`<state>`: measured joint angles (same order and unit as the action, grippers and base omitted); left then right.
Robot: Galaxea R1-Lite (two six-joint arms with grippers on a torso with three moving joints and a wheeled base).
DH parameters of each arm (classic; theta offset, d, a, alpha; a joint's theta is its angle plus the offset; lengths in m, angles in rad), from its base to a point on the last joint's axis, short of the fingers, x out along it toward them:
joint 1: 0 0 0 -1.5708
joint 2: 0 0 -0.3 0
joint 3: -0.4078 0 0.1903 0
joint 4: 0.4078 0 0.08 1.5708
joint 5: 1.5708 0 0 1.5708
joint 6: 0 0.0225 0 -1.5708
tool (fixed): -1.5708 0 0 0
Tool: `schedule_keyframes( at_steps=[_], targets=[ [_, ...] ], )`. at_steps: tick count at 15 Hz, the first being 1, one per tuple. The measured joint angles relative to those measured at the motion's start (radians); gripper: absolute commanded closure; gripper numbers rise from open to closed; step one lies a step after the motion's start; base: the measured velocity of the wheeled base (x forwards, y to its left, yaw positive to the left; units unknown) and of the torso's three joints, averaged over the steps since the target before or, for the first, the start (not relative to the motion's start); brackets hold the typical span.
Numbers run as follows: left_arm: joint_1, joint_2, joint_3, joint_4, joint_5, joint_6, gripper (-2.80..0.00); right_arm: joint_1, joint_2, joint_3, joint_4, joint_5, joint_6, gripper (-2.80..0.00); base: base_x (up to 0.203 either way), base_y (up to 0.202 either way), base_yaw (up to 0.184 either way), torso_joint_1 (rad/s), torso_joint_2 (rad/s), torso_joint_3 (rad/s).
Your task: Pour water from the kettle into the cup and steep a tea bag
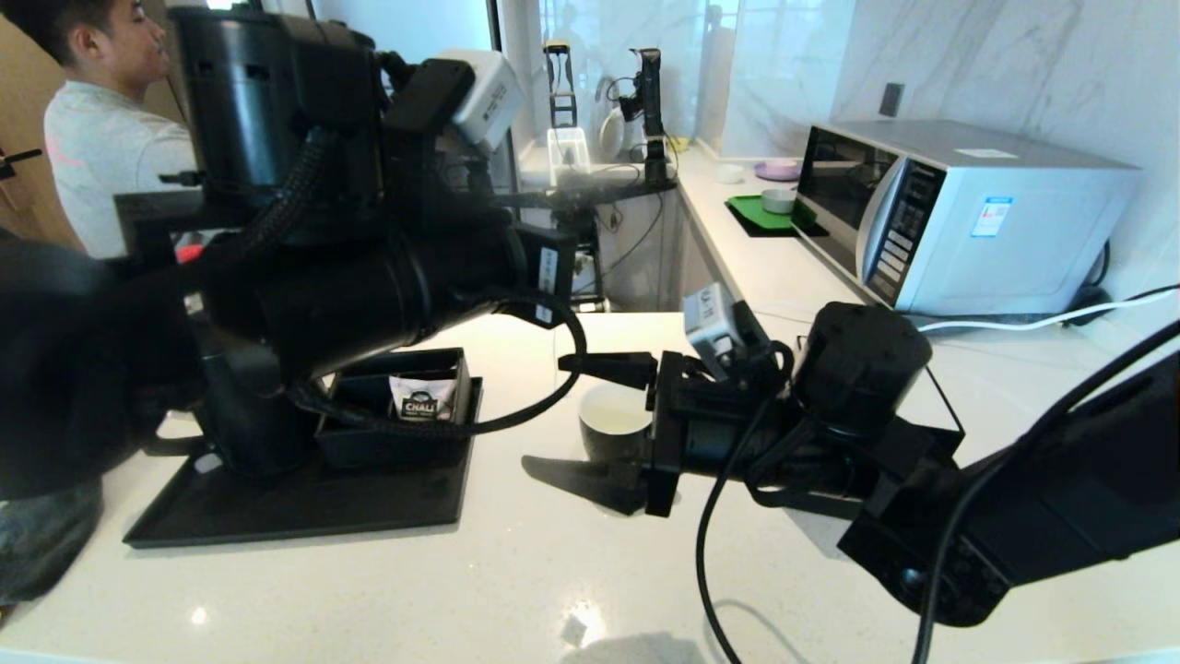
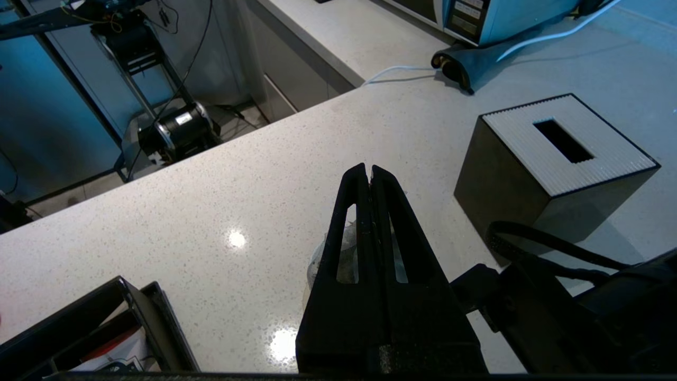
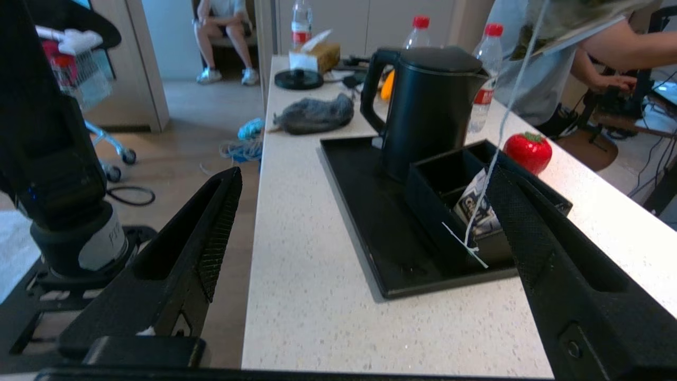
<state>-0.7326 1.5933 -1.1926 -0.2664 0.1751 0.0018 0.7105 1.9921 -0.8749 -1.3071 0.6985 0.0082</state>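
Note:
The small black cup (image 1: pixel 613 426) with its white inside stands on the counter right of the tray. My right gripper (image 1: pixel 546 415) is open, one finger on each side of the cup and apart from it. In the right wrist view that gripper (image 3: pixel 365 177) holds nothing. My left gripper (image 2: pixel 368 172) is shut on the tea bag (image 2: pixel 317 260), whose mesh pouch shows under its fingers. The pouch's white string (image 3: pixel 494 153) dangles free in front of the compartment box. The black kettle (image 3: pixel 428 106) stands upright on the black tray (image 1: pixel 304 507), mostly behind my left arm in the head view.
A black compartment box (image 1: pixel 406 433) on the tray holds a white CHALI sachet (image 1: pixel 422 398). A dark-sided tissue box (image 2: pixel 555 164) stands on the counter right of the cup. A microwave (image 1: pixel 959 212) sits at the back right. A red strawberry-shaped thing (image 3: pixel 527 151) lies past the tray. A person (image 1: pixel 101 138) stands at the far left.

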Motion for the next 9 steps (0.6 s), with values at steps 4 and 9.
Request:
schedule_keyframes(
  at_steps=[4,9],
  targets=[
    [0.000,-0.011,-0.005,0.002,0.000,-0.001,0.00,0.000,0.051,-0.002,-0.060,-0.003,0.041,-2.80,0.000,0.000,0.000,0.000,0.00,0.000],
    [-0.001,-0.023,-0.005,0.006,0.001,0.000,0.00,-0.007,0.103,-0.023,-0.081,-0.010,0.066,-2.80,0.000,0.000,0.000,0.000,0.00,0.000]
  ],
)
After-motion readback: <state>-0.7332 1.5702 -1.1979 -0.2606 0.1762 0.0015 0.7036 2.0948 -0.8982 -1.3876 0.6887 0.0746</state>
